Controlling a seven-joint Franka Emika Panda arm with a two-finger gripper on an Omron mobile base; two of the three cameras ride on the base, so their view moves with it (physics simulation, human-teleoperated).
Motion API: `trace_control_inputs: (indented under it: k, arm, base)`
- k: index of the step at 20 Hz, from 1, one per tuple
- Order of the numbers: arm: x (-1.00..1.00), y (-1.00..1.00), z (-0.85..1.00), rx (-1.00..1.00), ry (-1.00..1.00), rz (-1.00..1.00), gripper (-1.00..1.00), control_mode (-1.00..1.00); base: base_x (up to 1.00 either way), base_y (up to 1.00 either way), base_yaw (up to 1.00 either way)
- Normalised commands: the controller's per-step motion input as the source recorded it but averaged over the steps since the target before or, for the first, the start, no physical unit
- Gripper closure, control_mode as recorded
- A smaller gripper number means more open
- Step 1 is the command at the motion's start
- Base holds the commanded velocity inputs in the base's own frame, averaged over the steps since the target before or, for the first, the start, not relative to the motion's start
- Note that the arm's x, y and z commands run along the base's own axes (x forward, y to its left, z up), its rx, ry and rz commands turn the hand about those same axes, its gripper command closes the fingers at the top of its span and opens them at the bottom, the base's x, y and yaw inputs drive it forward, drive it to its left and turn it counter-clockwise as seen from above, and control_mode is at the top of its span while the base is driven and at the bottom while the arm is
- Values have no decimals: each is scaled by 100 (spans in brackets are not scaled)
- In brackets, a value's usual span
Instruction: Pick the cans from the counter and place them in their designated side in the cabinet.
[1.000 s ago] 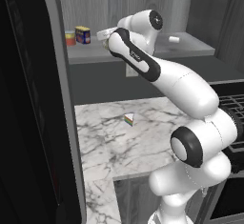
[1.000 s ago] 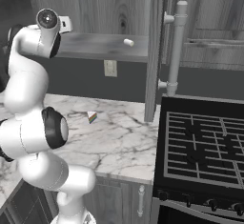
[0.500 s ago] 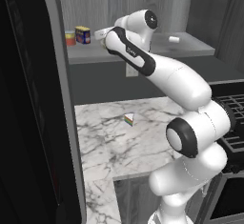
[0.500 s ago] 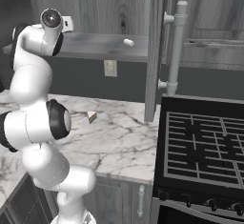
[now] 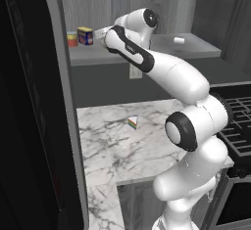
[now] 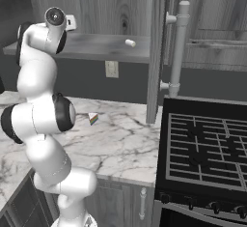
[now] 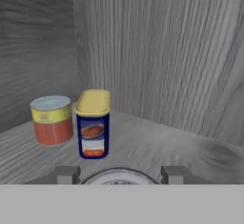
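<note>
At the bottom of the hand view my gripper is shut on the round can. Only the can's silvery top shows, between the two fingertips. Just ahead on the cabinet shelf stands the boxy dark blue can with a yellow top. In the left base view my gripper is at the left end of the shelf, right beside the blue can. The white marble counter lies below. Whether the round can rests on the shelf is hidden.
A short red-and-yellow can stands left of the blue one. A small white cylinder lies further right on the shelf. A rainbow wedge sits on the counter. The black stove, an open cabinet door and a tall black panel flank the space.
The arm's middle links have shifted a little while the hand has moved closer to the blue can. The cans on the shelf have not moved.
</note>
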Motion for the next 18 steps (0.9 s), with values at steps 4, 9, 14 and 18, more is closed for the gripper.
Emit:
trace_control_inputs:
  k: [4,9,14,18]
  arm:
    - [31,5,0,-1,1,0,100,-100]
    - [30,5,-3,-2,3,0,100,-100]
    - [25,7,-14,-4,8,0,100,-100]
    - [22,12,-24,-6,12,0,-100,-100]
  base:
    - [0,0,0]
    - [0,0,0]
    - [0,0,0]
    - [0,0,0]
